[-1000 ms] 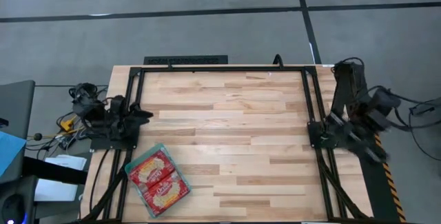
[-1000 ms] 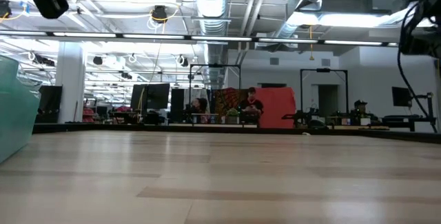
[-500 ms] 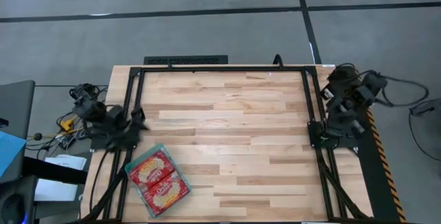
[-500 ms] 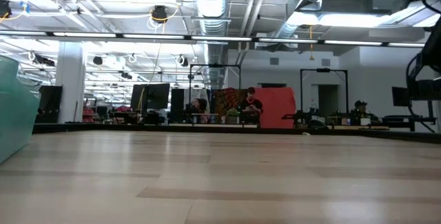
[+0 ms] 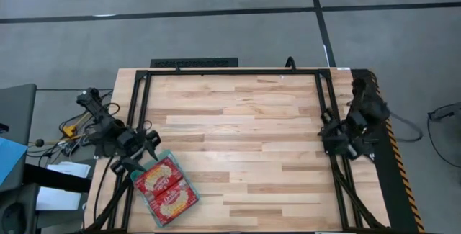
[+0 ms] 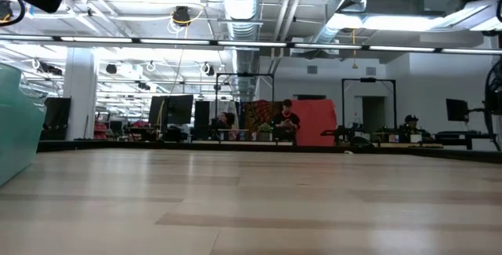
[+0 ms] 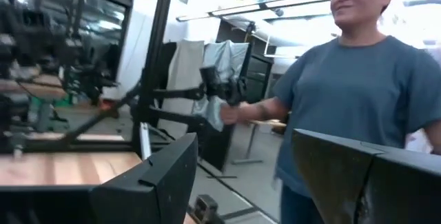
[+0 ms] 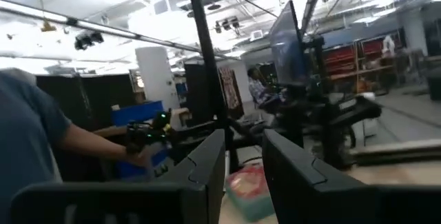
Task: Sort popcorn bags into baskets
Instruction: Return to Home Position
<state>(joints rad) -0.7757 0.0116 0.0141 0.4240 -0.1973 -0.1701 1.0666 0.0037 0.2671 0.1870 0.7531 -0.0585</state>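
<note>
We should lift the left gripper (image 5: 146,140), fingers apart, clear of the green bin (image 5: 167,153); the right gripper (image 5: 338,137), fingers slightly apart, moves at the bench's right edge.

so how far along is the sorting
Done: red packets lie in the green tray; none shows loose on the table. In hand: nothing, left gripper and right gripper are open at the table's sides. Left: no packet visible to sort.

The left arm (image 5: 115,137) and right arm (image 5: 356,122) are matte black, built of chunky jointed segments with thin black cables looping off them. Their fingers (image 7: 155,182) are dark, flat, angular slabs with stepped edges.
</note>
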